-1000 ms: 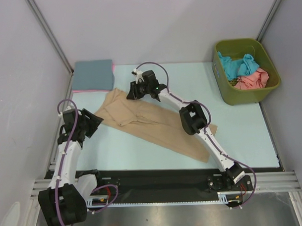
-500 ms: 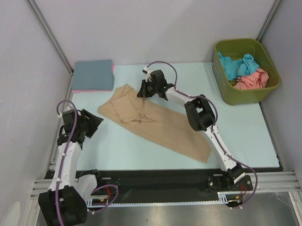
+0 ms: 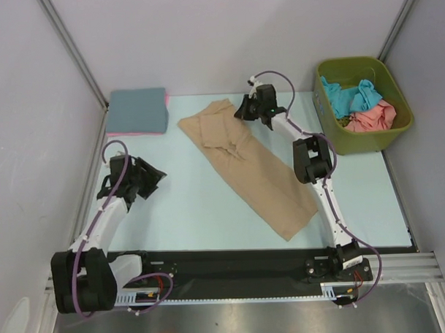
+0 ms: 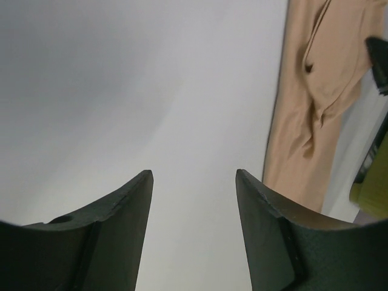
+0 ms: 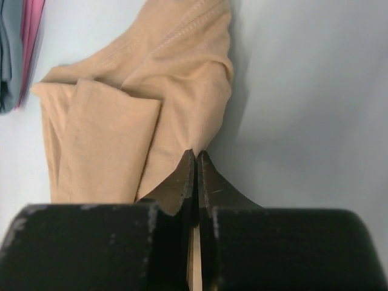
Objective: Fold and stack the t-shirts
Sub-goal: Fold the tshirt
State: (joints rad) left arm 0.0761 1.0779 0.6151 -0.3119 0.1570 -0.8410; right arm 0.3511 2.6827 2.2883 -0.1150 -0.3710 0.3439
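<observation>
From above, the tan t-shirt (image 3: 255, 169) is seen lying long and slanted across the table (image 3: 187, 211), bunched up at its far end. Its far edge is pinched by the right gripper (image 3: 248, 111). The left gripper (image 3: 154, 178) is held well apart from it, over bare table. A folded blue shirt (image 3: 136, 107) is stacked on a pink shirt (image 3: 133, 131) at the far left.

In the left wrist view, the fingers (image 4: 121, 242) are spread wide and nothing is held.

In the right wrist view, the fingers (image 5: 176, 188) are pressed tight, with a thin bit of tan cloth between them. Only a little is caught, so it could be lost if pulled fast. With one edge held, more wrinkles could be dragged in.
</observation>
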